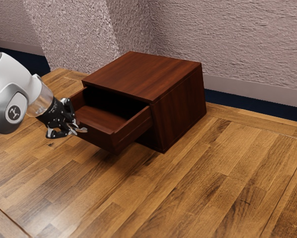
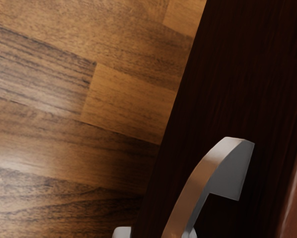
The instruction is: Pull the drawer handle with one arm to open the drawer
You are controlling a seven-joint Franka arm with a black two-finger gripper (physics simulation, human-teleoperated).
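Note:
A dark wooden cabinet point(image 1: 153, 79) stands on the wooden floor. Its drawer point(image 1: 109, 121) is pulled well out toward the exterior view's left, and the inside looks empty. My black gripper point(image 1: 68, 130) is at the drawer's front face, open around the silver drawer handle point(image 1: 80, 130). In the wrist view the curved metal handle point(image 2: 208, 188) shows close under my hand, mounted on the dark drawer front point(image 2: 238, 74).
Wood plank floor point(image 1: 188, 188) spreads wide toward the exterior view's right and front. Textured walls point(image 1: 238, 34) with a pale baseboard rise behind the cabinet. My arm's white body point(image 1: 9, 94) sits at the exterior view's left.

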